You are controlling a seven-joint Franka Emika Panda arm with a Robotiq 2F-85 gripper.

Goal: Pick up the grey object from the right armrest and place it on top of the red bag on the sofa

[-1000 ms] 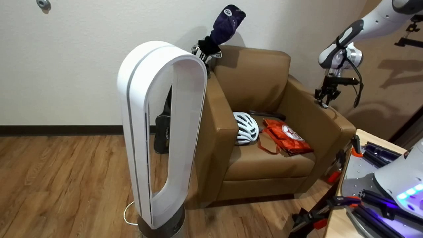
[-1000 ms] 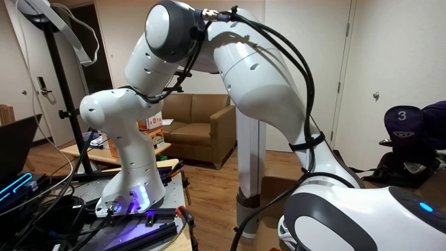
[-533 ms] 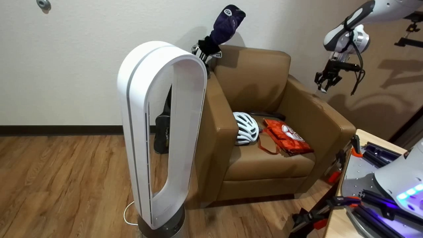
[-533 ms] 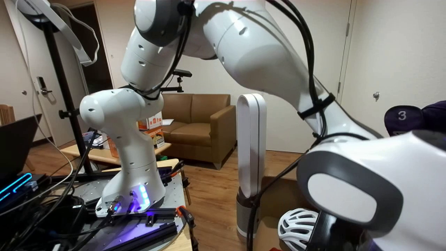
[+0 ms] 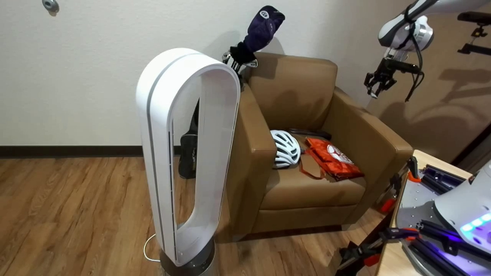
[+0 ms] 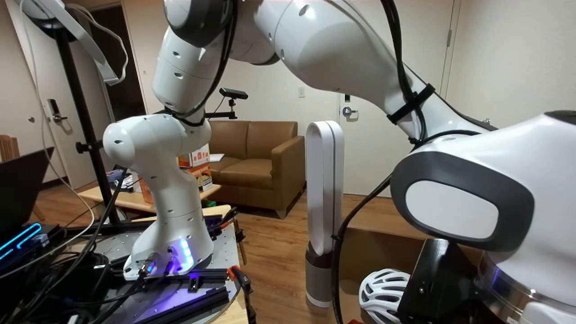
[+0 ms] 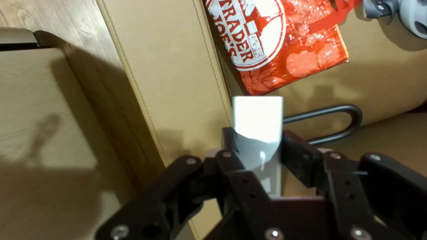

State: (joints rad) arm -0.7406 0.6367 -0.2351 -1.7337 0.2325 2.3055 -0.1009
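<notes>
clearly, jaws clamped on grey object (image 7: 258,140); red bag (image 7: 283,40) reads "trader joe's"

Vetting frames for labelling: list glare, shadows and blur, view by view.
Wrist view: grey object glaring white in its upper part, claw slightly blurred, glints on the red bag, shadows on the right armrest; an exterior view: shadows on the wall; both exterior views: base light tints the plate purple.
</notes>
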